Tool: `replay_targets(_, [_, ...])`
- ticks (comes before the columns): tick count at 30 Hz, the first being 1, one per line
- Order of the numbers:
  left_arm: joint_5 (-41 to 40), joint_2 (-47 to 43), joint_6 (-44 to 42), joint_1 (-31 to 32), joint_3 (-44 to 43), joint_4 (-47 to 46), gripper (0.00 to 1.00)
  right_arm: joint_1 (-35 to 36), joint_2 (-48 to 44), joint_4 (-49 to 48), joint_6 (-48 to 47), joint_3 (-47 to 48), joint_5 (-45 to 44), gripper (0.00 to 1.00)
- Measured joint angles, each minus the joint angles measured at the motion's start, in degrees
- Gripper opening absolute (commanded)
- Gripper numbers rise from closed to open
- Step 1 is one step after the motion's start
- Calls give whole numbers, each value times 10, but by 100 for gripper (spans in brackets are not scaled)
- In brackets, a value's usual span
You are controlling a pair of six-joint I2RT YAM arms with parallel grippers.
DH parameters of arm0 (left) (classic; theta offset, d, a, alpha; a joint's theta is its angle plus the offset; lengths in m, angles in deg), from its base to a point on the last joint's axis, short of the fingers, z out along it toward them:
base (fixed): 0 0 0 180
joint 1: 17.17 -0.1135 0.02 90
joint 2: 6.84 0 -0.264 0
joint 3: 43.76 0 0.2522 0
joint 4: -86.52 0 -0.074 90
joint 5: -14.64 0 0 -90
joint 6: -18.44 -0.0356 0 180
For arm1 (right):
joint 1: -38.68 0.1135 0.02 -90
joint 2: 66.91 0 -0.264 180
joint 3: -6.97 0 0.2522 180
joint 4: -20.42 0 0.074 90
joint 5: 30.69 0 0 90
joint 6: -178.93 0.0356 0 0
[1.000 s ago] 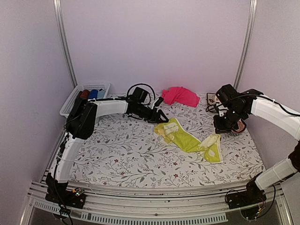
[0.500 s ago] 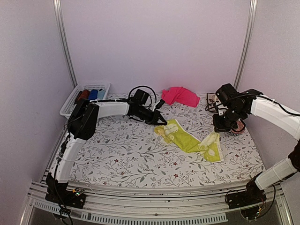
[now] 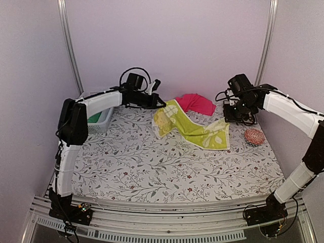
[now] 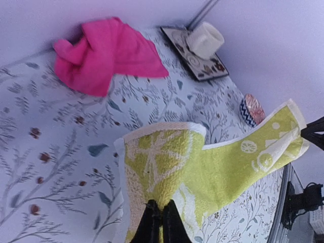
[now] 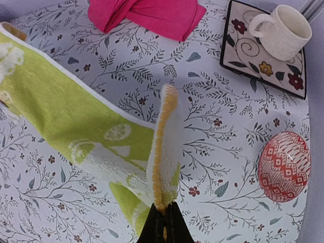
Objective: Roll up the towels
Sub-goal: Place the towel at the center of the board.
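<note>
We now hold the lime-yellow towel (image 3: pixel 190 129) up off the table (image 3: pixel 152 172).
Our left gripper (image 3: pixel 162 104) and right gripper (image 3: pixel 226 119) each pinch one end tightly; before, only the right one held it up.

The overhead camera looked down from high at the near edge over the whole floral-print table (image 3: pixel 152 172). Both wrist cameras sat close, sharing the lime-yellow patterned towel (image 4: pixel 212 167) and crumpled hot-pink cloth (image 5: pixel 147 12).
</note>
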Motion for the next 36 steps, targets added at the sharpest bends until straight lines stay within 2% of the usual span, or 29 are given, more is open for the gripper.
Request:
replay_targets(4, [-53, -95, -13, -56, 10, -7, 0, -32, 12, -56, -34, 28, -2, 2])
replay_targets(7, [-87, -174, -25, -74, 58, -25, 0, -49, 10, -106, -65, 25, 19, 2])
replay_targets(12, [-120, -290, -32, -48, 251, -70, 0, -50, -28, -150, -97, -75, 69, 2])
replay_targets(15, [-123, -306, -21, -35, 364, -71, 0, -50, -45, -147, -96, -152, 96, 6])
replay_targets(16, [-122, -307, -17, -30, 402, -71, 5, -50, -48, -144, -94, -175, 108, 10])
replay_targets(17, [-122, -307, -12, -25, 437, -66, 17, -50, -50, -138, -90, -193, 120, 16])
replay_targets(20, [-120, -309, -7, -10, 501, -36, 44, -41, -60, -116, -80, -227, 154, 40])
replay_targets(21, [-118, -312, -6, -5, 511, -26, 55, -38, -61, -110, -75, -227, 159, 46])
replay_targets(22, [-117, -316, -11, -3, 516, -18, 66, -36, -61, -106, -71, -227, 165, 50])
replay_targets(26, [-106, -348, -22, 2, 517, 0, 95, -31, -57, -83, -67, -215, 165, 57])
replay_targets(31, [-90, -354, -43, -11, 468, 14, 97, -31, -12, -67, -64, -165, 140, 59])
replay_targets(36, [-72, -325, -54, -50, 418, 14, 97, -33, 38, -74, -45, -153, 137, 58])
